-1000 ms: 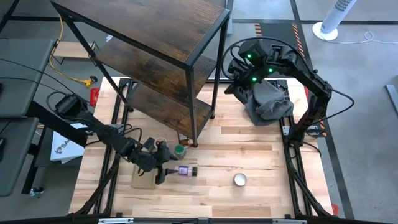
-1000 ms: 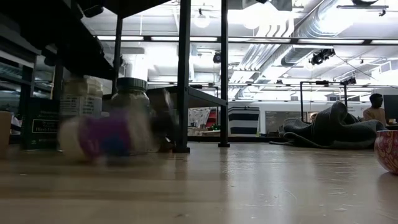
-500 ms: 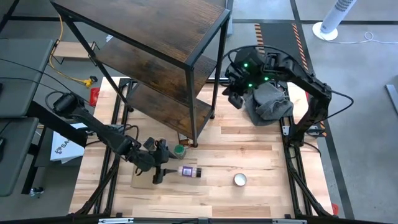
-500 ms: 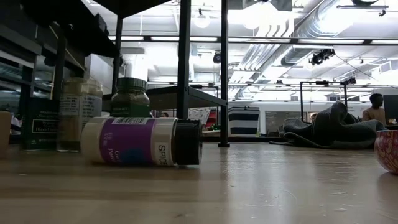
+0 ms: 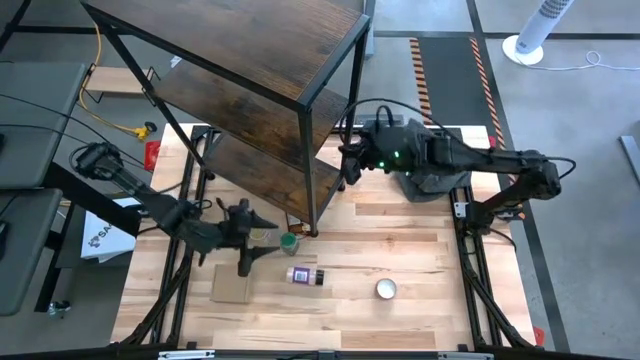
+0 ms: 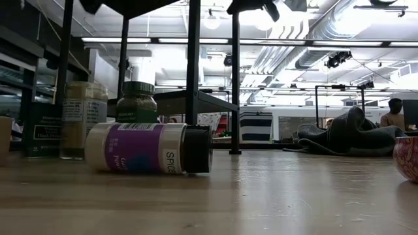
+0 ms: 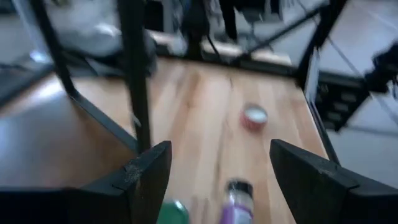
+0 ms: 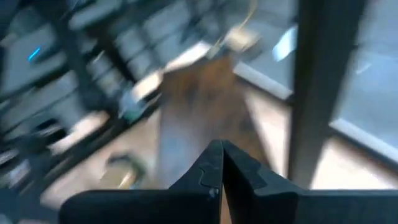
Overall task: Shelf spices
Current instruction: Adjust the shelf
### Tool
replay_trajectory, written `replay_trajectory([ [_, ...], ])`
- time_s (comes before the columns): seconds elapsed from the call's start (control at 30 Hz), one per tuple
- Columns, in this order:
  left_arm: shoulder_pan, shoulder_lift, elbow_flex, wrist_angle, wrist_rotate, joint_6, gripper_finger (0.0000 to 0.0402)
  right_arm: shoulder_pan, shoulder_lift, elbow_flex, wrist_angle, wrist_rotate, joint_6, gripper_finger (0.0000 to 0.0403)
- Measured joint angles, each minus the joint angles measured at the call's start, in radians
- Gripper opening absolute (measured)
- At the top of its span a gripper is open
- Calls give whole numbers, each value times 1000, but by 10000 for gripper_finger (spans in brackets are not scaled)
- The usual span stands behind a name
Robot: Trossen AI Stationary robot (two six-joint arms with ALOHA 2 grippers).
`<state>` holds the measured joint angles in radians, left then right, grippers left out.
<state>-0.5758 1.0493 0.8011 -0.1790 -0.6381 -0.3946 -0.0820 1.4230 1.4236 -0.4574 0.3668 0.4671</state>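
A pale wood tabletop (image 5: 400, 250) carries the tall dark shelf (image 5: 250, 90), whose black frame legs stand on its far half; in the low view an open workshop with ceiling lights stretches behind, and a person sits far off at the right edge.

The left gripper (image 5: 245, 255) hangs above the tabletop at the near left, its fingers spread apart and grasping nothing; in the left wrist view its two dark fingers (image 7: 146, 177) frame the fallen jar, the green lid and wood. Just beyond its tips, on the side away from the arm, the dark-capped jar with purple-white label (image 5: 303, 275) lies on its side, apart from the fingers; the low view shows it flat on the wood with its black cap to the right (image 6: 149, 148). Close beside the gripper, nearer the shelf, the green-lidded jar (image 5: 289, 241) stands upright at the foot of a shelf leg, and the tan-lidded jar (image 6: 83, 119) stands beside it, with the small dark tin (image 6: 40, 130) further left in the low view. A flat brown cardboard square (image 5: 231, 286) lies under the gripper. A small round red-patterned cup or tin with a pale top rests well apart, past the fallen jar.

The right gripper (image 5: 349, 168) is clenched shut with nothing between its fingers (image 8: 221, 168), reaching out beside the shelf's right post, with a grey cloth (image 5: 432, 172) behind it
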Motion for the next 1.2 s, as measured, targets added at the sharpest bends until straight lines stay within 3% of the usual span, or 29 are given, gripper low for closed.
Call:
replay_trajectory([
  [0.07,0,-25,10,31,-54,50,268,21,-8,-43,81,101,-1,0],
  [0.27,29,-83,13,194,-203,250,268,0,-8,-98,145,175,-4,0],
  [0.63,106,-99,13,390,-175,303,268,-160,-8,-97,241,400,-233,0],
  [0.87,106,-99,13,488,-175,302,268,-319,-10,-97,279,327,-247,0],
  [1.03,101,-98,12,542,-175,294,268,-363,-47,-97,260,249,-321,0],
  [1.2,101,-103,12,577,-151,216,268,-391,-159,-96,26,195,-366,0],
])
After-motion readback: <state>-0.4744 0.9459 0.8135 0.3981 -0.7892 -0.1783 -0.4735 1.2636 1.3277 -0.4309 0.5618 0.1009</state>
